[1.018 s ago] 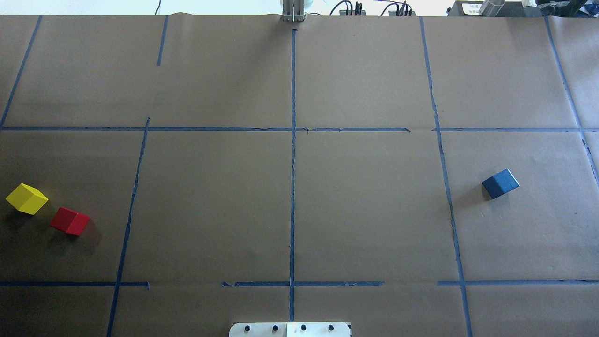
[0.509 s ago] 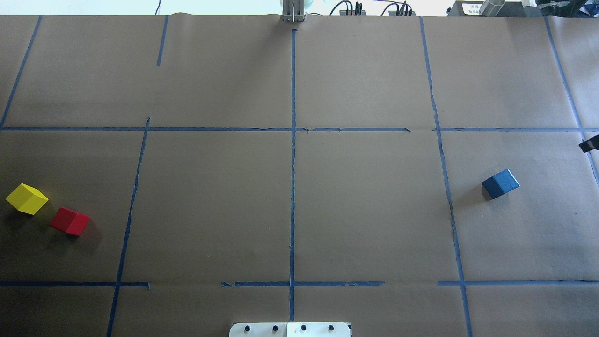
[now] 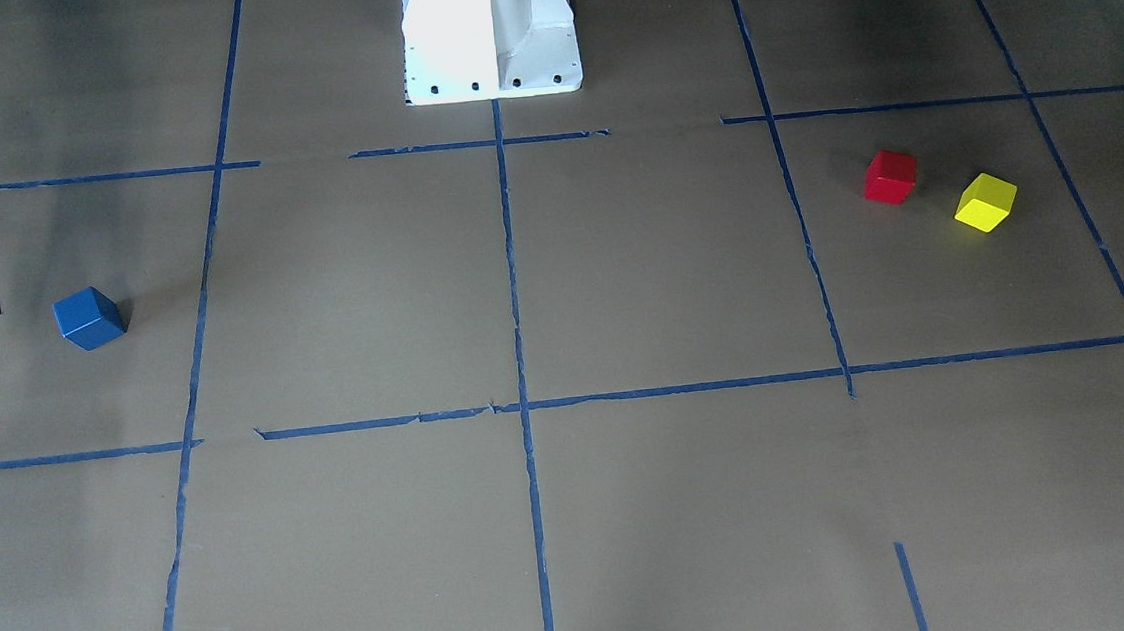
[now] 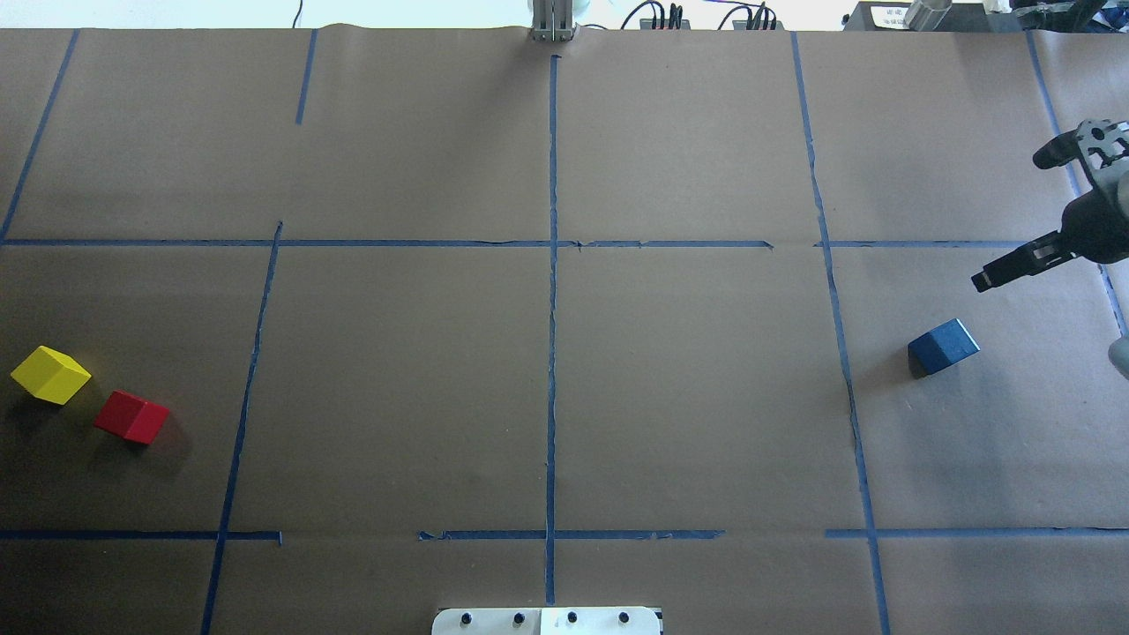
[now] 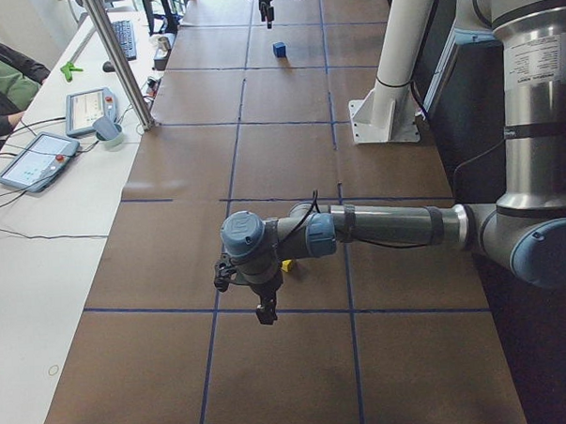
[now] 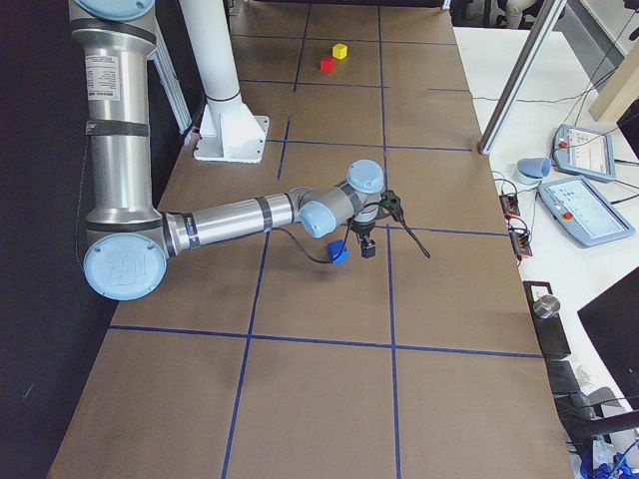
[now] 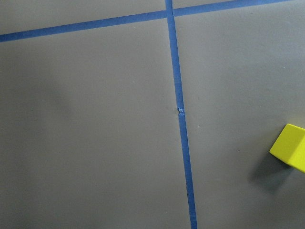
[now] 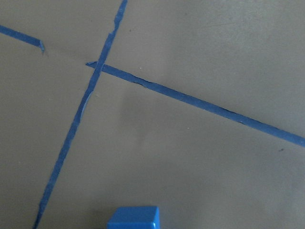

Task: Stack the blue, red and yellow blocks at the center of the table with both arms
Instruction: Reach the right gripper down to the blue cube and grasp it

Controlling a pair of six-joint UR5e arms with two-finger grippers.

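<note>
The blue block [image 4: 944,346] lies on the right of the table, on the left in the front view [image 3: 89,318] and at the bottom of the right wrist view [image 8: 133,218]. The red block [image 4: 131,416] and the yellow block [image 4: 50,375] lie side by side at the far left. My right gripper [image 4: 1008,222] is open and empty, hovering just beyond the blue block at the right edge. My left gripper [image 5: 258,293] shows only in the exterior left view, near the yellow block [image 5: 287,264]; I cannot tell if it is open. The yellow block is at the right edge of the left wrist view [image 7: 290,147].
Brown paper with blue tape lines [image 4: 552,353] covers the table. The white robot base [image 3: 489,30] stands at the near middle edge. A side table with tablets [image 5: 36,159] and a metal post [image 5: 122,64] runs along the far side.
My right gripper has come into the overhead view from the right edge and moved left toward the blue block. The three blocks have not moved.
</note>
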